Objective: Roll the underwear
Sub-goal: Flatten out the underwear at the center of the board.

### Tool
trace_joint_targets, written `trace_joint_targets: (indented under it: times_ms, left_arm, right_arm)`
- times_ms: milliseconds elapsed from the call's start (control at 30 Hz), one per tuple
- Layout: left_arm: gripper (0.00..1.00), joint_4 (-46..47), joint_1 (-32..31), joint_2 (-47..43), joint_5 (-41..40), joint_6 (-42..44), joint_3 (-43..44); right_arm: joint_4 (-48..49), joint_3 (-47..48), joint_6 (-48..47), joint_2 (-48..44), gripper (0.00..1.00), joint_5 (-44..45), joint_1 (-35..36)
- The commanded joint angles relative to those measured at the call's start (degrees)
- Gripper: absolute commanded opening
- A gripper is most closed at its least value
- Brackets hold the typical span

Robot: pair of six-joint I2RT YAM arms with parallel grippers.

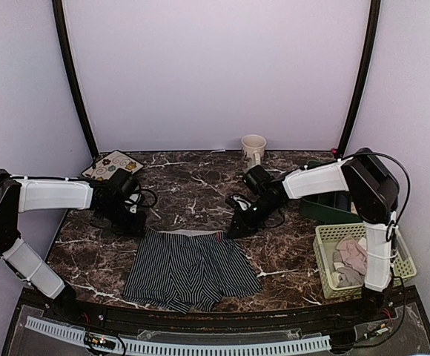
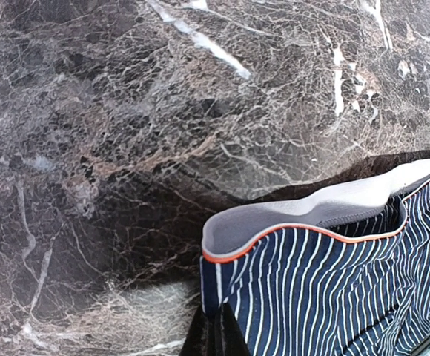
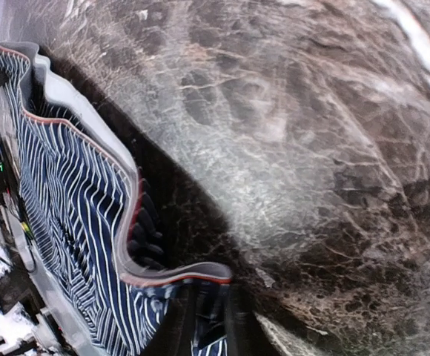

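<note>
The underwear (image 1: 189,271) lies on the table (image 1: 200,189), basket (image 1: 341,228) to its right.

At 6 o'clock the right gripper (image 3: 209,300) pinches the waistband of the striped underwear (image 3: 70,211). The marble table (image 3: 311,148) spreads toward 2 o'clock.

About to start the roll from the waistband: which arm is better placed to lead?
Left arm, probably: its jaws are shut on a waistband corner of the striped underwear. The right arm's jaws straddle theirs, grip unclear.

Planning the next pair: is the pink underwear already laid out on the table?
No, the pink underwear lies in the pale green basket; only the striped underwear is spread on the table.
</note>
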Motion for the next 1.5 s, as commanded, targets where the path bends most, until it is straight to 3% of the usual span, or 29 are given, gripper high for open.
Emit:
trace_joint_targets:
  times_ms: [0,67,267,500,600,667,833,1167,1467]
  left_arm:
    - [0.00,0.61,0.63,-0.12,1.07,1.16,1.26]
    - [0.00,0.39,0.92,-0.67,0.74,1.55,1.69]
    - [0.00,0.84,3.59,-5.74,0.72,4.28,3.66]
    - [0.00,8.38,4.58,-13.76,5.45,10.59,7.95]
    - [0.00,7.48,4.51,-12.83,6.63,11.34,9.48]
    - [0.00,6.41,4.54,-11.87,6.71,11.33,9.34]
    - [0.00,6.04,4.61,-12.15,4.33,10.55,7.19]
    - [0.00,5.06,5.16,-11.51,3.72,11.98,7.22]
    - [0.00,6.00,6.12,-10.70,4.59,12.42,6.90]
  right_arm:
    - [2.17,1.07,2.27,0.55,0.06,-1.70,-0.12]
    - [2.11,1.00,2.35,-1.09,0.00,-0.66,-0.63]
    - [3.24,-1.02,2.14,-10.74,0.00,4.02,-5.01]
    - [7.34,-1.50,1.15,-20.11,0.00,9.89,-7.43]
    - [3.83,1.62,1.03,-15.95,0.04,6.45,-7.53]
    - [0.29,3.46,1.61,-12.10,0.22,3.74,-6.95]
    - [3.96,3.07,6.36,-7.52,0.45,3.92,-2.72]
    - [13.25,6.25,18.77,3.65,0.53,1.28,1.30]
    - [19.96,8.26,26.23,9.44,0.46,2.25,1.35]
